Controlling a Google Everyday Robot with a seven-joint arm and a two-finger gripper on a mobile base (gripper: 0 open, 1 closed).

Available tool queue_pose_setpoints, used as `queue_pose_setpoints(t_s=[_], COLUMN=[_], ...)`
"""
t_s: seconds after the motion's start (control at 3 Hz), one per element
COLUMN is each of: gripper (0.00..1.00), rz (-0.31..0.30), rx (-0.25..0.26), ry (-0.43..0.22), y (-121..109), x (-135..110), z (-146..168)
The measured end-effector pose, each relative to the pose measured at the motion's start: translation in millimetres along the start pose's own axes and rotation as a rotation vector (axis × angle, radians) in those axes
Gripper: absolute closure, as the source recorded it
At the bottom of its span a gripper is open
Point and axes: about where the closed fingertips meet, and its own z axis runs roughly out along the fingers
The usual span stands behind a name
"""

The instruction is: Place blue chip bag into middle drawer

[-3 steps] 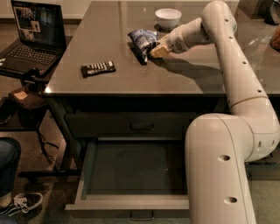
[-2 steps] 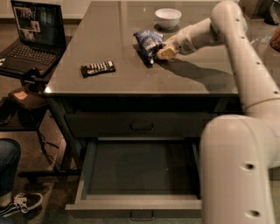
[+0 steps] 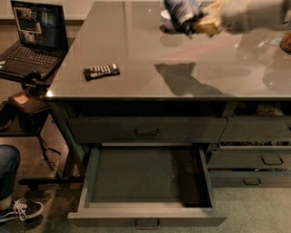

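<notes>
One blue chip bag (image 3: 182,13) at the tip of the tool (image 3: 202,25), firmly grasped, above the table (image 3: 136,45).

Table (image 3: 136,41) carries 1 black bar (image 3: 101,71), 1 bowl (image 3: 165,15); tool (image 3: 200,25) grips blue chip bag (image 3: 182,11) above.

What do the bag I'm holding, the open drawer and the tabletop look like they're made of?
The blue chip bag, held in the gripper above the table's far side, looks like glossy foil or plastic film: wrinkled, with bright glints. The middle drawer looks matte dark grey, perhaps painted metal or laminate: flat, no shine. The tabletop is polished grey, showing reflections.
</notes>
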Motion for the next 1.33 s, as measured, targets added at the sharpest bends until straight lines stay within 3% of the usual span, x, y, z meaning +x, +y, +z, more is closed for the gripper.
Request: queue_pose_setpoints(t_s=[0.33, 0.67, 1.0, 1.33], gripper=[1.00, 1.00, 1.00, 1.00], rz=[-0.045, -0.041, -0.064, -0.089], rx=[0.077, 0.073, 0.078, 0.187], ry=[-0.028, -0.024, 0.022, 0.072], y=[1.1, 0.7, 17.5, 39.9], x=[-42.3, -38.9, -32.1, -63.0], z=[-35.4, -33.3, -31.2, -79.2])
